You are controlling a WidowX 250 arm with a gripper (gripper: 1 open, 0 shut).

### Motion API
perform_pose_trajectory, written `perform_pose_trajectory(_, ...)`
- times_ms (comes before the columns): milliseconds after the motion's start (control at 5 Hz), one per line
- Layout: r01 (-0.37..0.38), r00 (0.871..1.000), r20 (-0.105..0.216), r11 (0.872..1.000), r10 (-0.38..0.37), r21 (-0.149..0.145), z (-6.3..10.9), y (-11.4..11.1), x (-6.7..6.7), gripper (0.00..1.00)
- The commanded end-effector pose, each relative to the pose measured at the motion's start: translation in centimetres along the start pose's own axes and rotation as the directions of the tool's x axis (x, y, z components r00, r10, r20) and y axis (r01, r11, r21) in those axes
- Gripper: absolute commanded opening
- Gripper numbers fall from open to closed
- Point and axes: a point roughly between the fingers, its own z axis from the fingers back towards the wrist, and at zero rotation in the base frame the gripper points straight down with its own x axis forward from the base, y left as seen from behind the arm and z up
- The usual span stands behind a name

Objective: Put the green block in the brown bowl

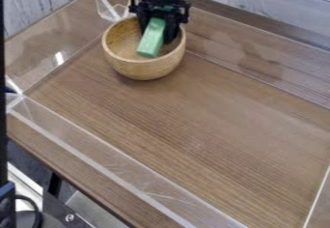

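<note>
Black tool (156,19) clamped on green block (152,39), block hanging tilted inside brown bowl (126,66), wooden table (194,126)

Grained wooden bowl (142,60), matte green block (152,40)

Bowl (143,51) on the table (206,126) near its far left corner, block (153,38) tilted at the bowl's middle, gripper (156,19) directly above clasping the block's upper end, clear low wall (77,150) along the table's edges

High oblique view over table (219,126)
</note>
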Motion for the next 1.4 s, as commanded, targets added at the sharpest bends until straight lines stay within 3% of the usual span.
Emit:
perform_pose_trajectory(0, -0.027, 0.997, 0.066, 1.000, 0.026, 0.006, 2.5, 0.4, 0.2, 0.00)
perform_pose_trajectory(400, -0.056, 0.997, 0.061, 0.998, 0.058, -0.033, 0.7, 0.3, -0.3, 0.00)
perform_pose_trajectory(800, -0.073, 0.996, 0.052, 0.997, 0.072, 0.026, -0.7, 0.1, 0.0, 0.00)
perform_pose_trajectory(1200, -0.086, 0.996, 0.032, 0.996, 0.086, 0.000, -2.0, 0.3, -0.1, 0.00)
